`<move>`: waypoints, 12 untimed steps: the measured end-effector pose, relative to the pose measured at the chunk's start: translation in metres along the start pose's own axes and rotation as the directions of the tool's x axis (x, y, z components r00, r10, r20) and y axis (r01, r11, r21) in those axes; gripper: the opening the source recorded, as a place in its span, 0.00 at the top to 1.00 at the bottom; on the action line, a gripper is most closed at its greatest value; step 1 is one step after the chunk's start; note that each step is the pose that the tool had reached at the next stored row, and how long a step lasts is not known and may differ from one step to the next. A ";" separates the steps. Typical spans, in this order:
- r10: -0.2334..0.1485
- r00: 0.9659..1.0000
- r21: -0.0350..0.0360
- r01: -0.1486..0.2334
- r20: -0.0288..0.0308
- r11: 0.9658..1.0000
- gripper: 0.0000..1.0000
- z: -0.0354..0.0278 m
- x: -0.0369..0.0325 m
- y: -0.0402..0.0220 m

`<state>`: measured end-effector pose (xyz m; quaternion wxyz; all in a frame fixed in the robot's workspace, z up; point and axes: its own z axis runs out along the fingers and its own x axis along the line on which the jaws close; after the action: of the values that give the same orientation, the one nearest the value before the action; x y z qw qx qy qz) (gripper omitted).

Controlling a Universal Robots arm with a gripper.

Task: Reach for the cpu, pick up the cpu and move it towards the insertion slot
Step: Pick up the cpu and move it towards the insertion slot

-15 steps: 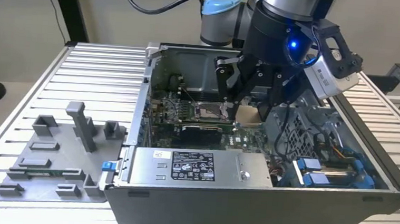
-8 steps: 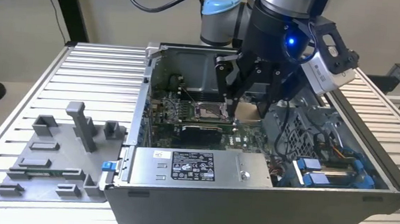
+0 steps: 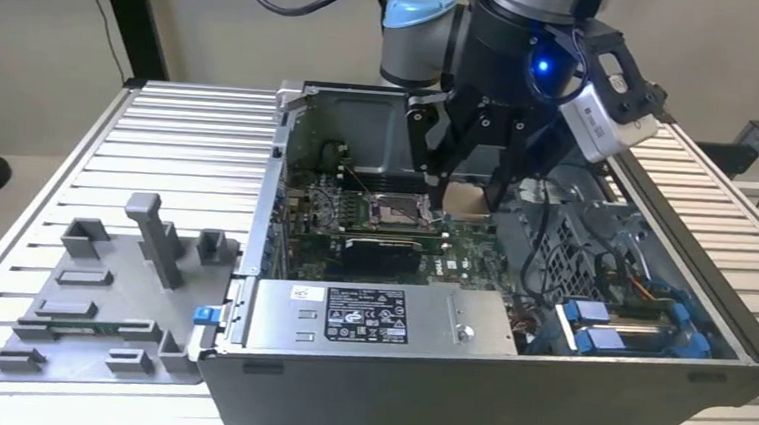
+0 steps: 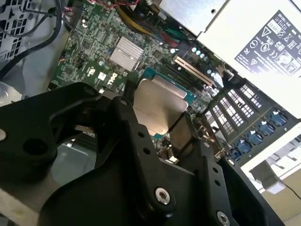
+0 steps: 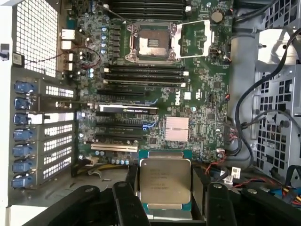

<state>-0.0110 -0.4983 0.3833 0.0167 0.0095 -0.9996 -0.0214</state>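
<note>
My gripper (image 3: 468, 191) is shut on the cpu (image 3: 467, 200) and holds it above the motherboard inside the open computer case (image 3: 635, 391). In both wrist views the cpu (image 5: 164, 182) (image 4: 157, 106) is a square silver chip with a greenish rim, clamped by its edges between the two black fingers (image 5: 126, 197). The insertion slot (image 3: 394, 211) (image 5: 153, 42) is a silver-framed socket with a dark centre and its cover swung open. It lies a short way off to the exterior view's left of the cpu, with several memory and card slots between them in the first wrist view.
A long grey box with a white label (image 3: 372, 317) fills the case's front. Cables and a blue-tabbed drive cage (image 3: 626, 325) crowd the exterior view's right. A small silver heat sink (image 5: 177, 128) sits near the cpu. A grey fixture with plastic posts (image 3: 106, 294) lies outside the case.
</note>
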 end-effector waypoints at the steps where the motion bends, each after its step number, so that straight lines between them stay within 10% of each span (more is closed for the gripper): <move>1: 0.000 1.000 0.000 0.000 0.000 1.000 1.00 0.0002 0.0000 0.0022; 12: 0.000 1.000 0.000 0.000 0.000 1.000 1.00 0.0029 -0.0006 0.0298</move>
<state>-0.0110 -0.4684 0.3816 0.0167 0.0095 -0.9996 -0.0214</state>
